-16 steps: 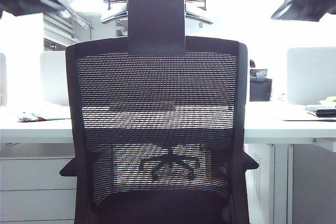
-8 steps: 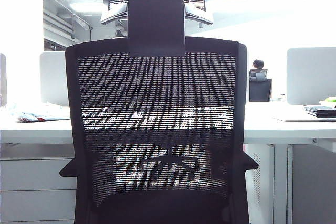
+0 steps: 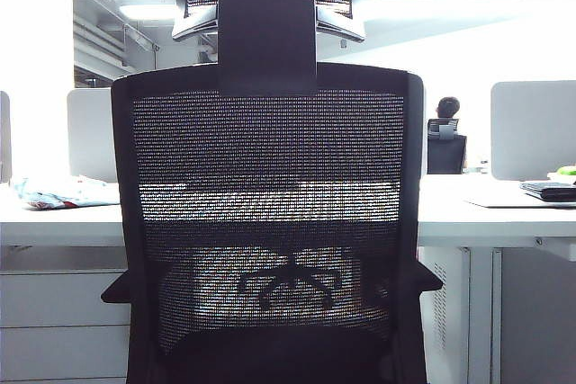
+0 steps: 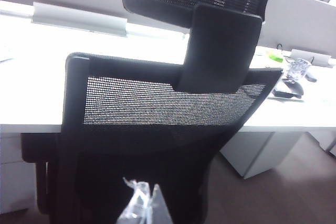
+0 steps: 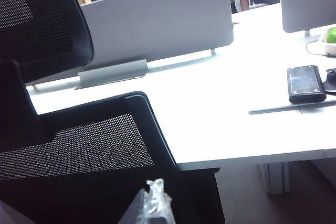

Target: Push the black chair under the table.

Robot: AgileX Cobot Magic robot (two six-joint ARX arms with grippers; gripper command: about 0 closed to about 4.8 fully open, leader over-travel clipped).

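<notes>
Black chair (image 3: pixel 270 222) fronts table (image 3: pixel 486 218); both grippers (image 4: pixel 140 205) (image 5: pixel 151 205) behind.

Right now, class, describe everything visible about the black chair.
The black chair stands upright with its back to the exterior camera, facing the table. It has a see-through mesh back in a solid black frame, a mesh headrest on a black plate, and two armrests. Both end effectors, left and right, hover behind it, apparently not touching.

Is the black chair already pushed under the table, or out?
Pushed in: the black chair backrest stands before the table edge. Seat depth: cannot tell.
</notes>
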